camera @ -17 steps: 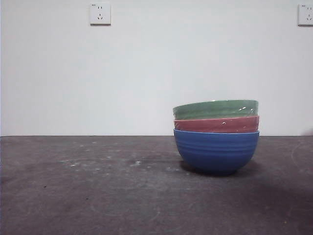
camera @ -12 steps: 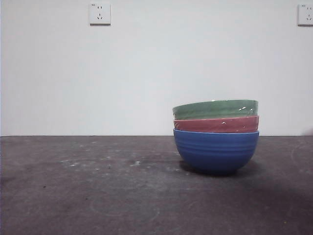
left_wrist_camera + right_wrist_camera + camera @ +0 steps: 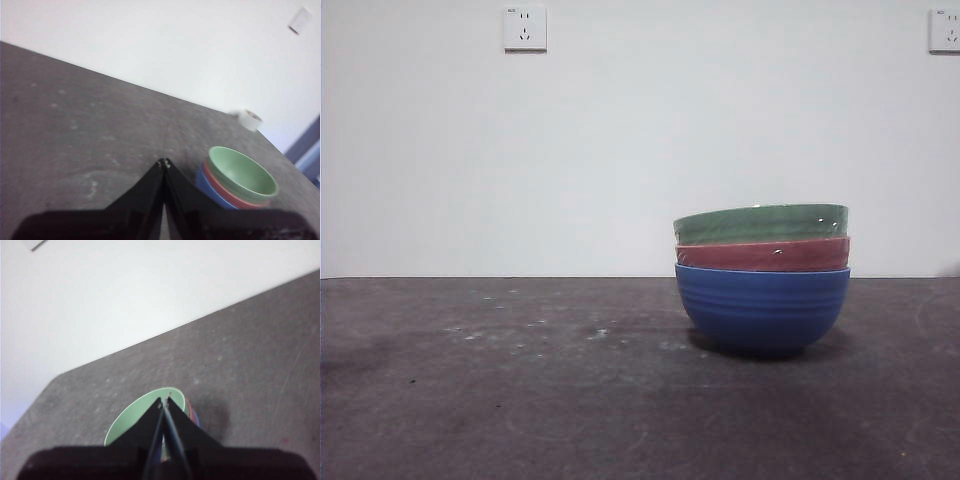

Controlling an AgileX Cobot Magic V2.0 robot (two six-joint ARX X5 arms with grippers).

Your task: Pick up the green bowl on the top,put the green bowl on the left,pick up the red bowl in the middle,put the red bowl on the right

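Note:
Three bowls stand nested in one stack right of centre in the front view. The green bowl [image 3: 760, 224] is on top, the red bowl [image 3: 762, 254] sits under it, and a blue bowl [image 3: 762, 308] is at the bottom on the table. The left wrist view shows the green bowl [image 3: 242, 172] with the red bowl's rim [image 3: 225, 191] below it, off to one side of my shut left gripper [image 3: 163, 162]. In the right wrist view my shut right gripper [image 3: 166, 399] is above the green bowl [image 3: 131, 420], its tips over the bowl's rim. Neither arm shows in the front view.
The dark grey table [image 3: 520, 380] stretches wide to the left of the stack. Two wall sockets [image 3: 524, 28] are on the white wall behind. A white tape roll [image 3: 248, 119] lies near the table's far edge in the left wrist view.

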